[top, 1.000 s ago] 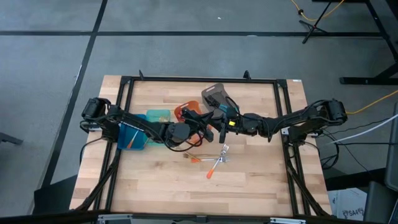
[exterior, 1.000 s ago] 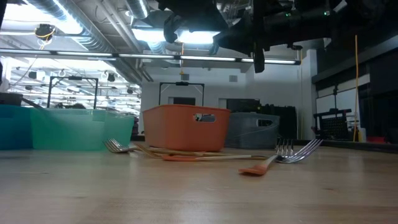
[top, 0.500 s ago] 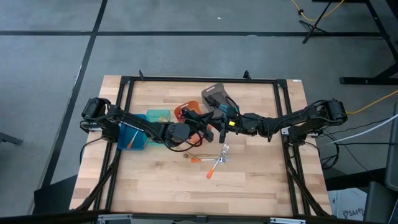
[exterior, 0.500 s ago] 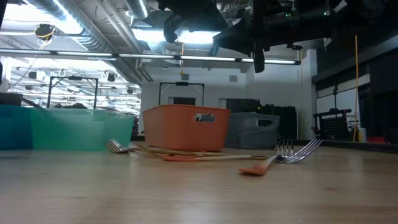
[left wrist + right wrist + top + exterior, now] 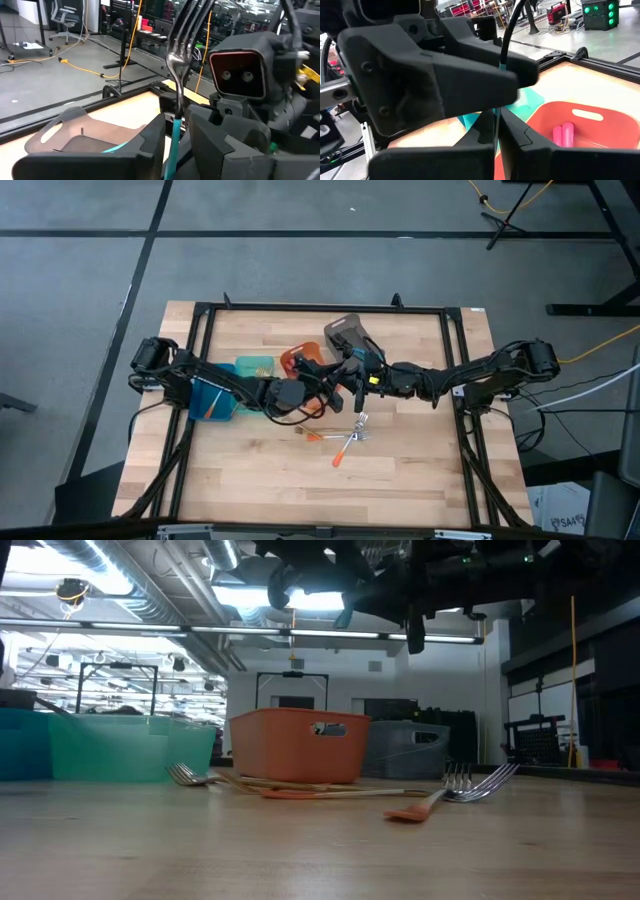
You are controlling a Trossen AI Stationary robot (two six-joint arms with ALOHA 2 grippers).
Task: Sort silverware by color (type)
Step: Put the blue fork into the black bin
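Fork with a teal handle [image 5: 177,65], upright between my two grippers above the middle of the table [image 5: 420,470].

My right gripper [image 5: 496,114] is clamped on the slim handle low down, with the metal tines pointing up. My left gripper [image 5: 175,127] faces it head-on, its fingers [image 5: 145,145] standing a little apart on either side of the handle, not pressing it. Both grippers hang over the edge of the orange bin [image 5: 290,360], where pink handles [image 5: 562,135] lie. The grey bin [image 5: 345,332] is just behind it and the teal bin [image 5: 250,366] and blue bin [image 5: 212,402] sit on my left. The other silverware [image 5: 348,436] lies loose on the wood in front of the bins, forks crossed over an orange-handled piece [image 5: 412,808].
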